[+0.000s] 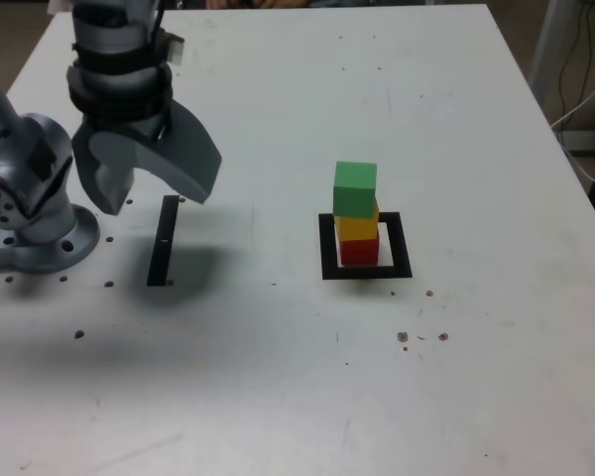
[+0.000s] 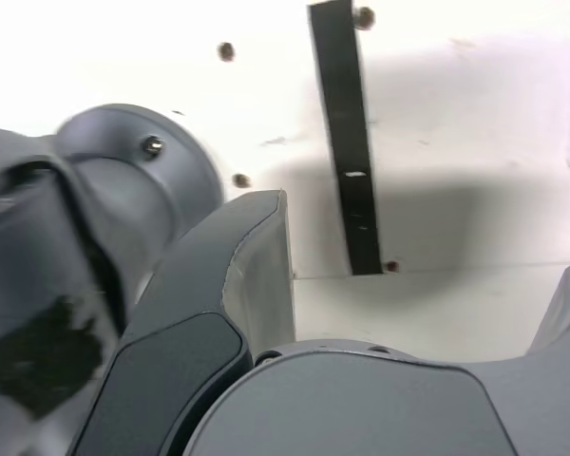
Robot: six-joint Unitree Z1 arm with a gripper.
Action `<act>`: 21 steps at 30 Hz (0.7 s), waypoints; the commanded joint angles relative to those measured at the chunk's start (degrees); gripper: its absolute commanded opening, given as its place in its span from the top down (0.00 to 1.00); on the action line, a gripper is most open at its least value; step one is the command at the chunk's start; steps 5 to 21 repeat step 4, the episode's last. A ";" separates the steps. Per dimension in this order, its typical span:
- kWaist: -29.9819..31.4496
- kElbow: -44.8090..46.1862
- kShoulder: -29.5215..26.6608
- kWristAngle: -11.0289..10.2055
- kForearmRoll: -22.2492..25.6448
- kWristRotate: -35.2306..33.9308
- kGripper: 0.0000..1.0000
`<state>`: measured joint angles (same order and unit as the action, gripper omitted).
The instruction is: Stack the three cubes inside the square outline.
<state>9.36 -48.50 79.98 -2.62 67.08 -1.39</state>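
The three cubes are standing as one column inside the square outline (image 1: 367, 271), toward the exterior view's right side of the tabletop (image 1: 278, 377) and roughly midway between its near and far edges. The red cube (image 1: 358, 251) is sitting on the white centre of the frame, the yellow cube (image 1: 356, 227) is resting on it, and the green cube (image 1: 355, 189) is topping the pile. The column is not quite true: the green cube is sitting a little askew, and the yellow one is peeking out at its right. Judging from this arrangement, the stacking looks finished.

The gripper (image 1: 151, 180) is hanging above the tabletop near the exterior view's left edge, well apart from the stack, with its fingers (image 1: 186, 159) spread wide and gripping nothing. That distance seems sensible, since a tall narrow pile like this would topple at a nudge. Beneath it is lying a thin black strip (image 1: 163, 241), flat and straight, which the wrist view is also showing beside one curved finger.

The cubes are looking matte, solid-coloured and sharp-edged, all alike in size. The outline is reading as a thick, flat black band. The fingers are smooth, dark grey, rounded shells. The tabletop is pale and scuffed, dotted with small dark holes.
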 commanded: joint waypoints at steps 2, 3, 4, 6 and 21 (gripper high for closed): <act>0.04 -1.35 0.84 0.67 1.06 0.02 0.01; 0.04 -1.70 1.05 1.08 1.45 0.02 0.01; 0.04 -1.98 1.24 1.48 1.81 0.01 0.01; 0.04 -1.98 1.24 1.48 1.81 0.01 0.01; 0.04 -1.98 1.24 1.48 1.81 0.01 0.01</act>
